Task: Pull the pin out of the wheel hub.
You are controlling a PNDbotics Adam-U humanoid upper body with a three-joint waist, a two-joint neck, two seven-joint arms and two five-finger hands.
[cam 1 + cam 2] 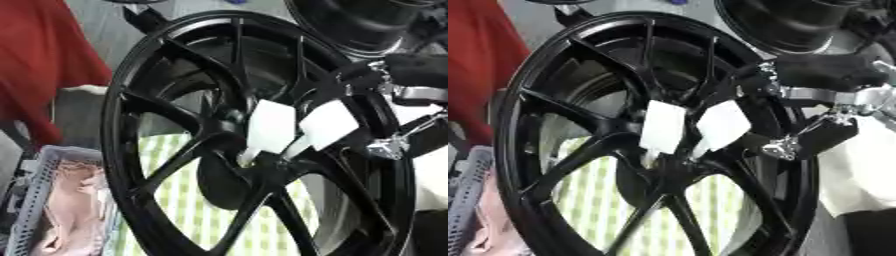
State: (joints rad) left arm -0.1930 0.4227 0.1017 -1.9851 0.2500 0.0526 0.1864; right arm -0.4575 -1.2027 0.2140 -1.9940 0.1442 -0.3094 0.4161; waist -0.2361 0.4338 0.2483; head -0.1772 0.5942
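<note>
Right robot hand (pixel 815 107) reaches in from the right edge, black w/ silver joints, its fingers lying across the spokes of the black wheel hub (pixel 175 125) just right of centre; whether they are curled on anything or relaxed can't be told, since black sits on black. Left robot hand not in view.

At the hub's centre, two white tabs (pixel 662 127) stand side by side, each tapering down to a narrow stem that meets the hub middle. These are the tips of the robot hand's fingers.

Judgement: the tabs look thin, light and stiff, prob. plastic. The hub itself looks heavy, rigid metal, unlikely to shift.

Count: two white fingertips; two wheels, the second (pixel 359 25) behind at top right; one grey basket (pixel 35 200) w/ pinkish cloth at lower left; green-striped cloth (pixel 188 200) seen through the spokes; red fabric (pixel 39 65) at far left
</note>
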